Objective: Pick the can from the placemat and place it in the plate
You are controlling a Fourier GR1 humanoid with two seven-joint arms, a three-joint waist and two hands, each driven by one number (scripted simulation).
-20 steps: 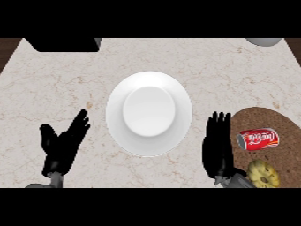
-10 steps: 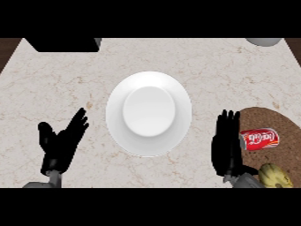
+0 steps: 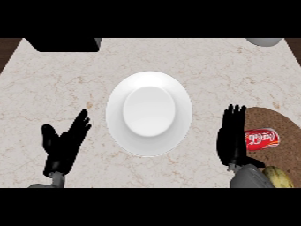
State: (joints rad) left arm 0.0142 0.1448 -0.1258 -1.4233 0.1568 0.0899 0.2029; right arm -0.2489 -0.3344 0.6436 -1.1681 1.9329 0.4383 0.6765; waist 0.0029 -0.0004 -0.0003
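Can (image 3: 261,139) lies on its side on the brown placemat (image 3: 289,132), just to the outer side of the right hand (image 3: 231,134), its long axis running crosswise, away from the palm, so one end faces the hand. That hand stands at the placemat's inner edge with fingers straight and spread, holding nothing, and is plainly the nearer one. Beyond its inner side sits the white plate (image 3: 149,114) on the bench (image 3: 61,88). Past the plate, the left hand (image 3: 64,143) rests open, fingers up. A yellowish object (image 3: 280,176) lies near the right forearm.
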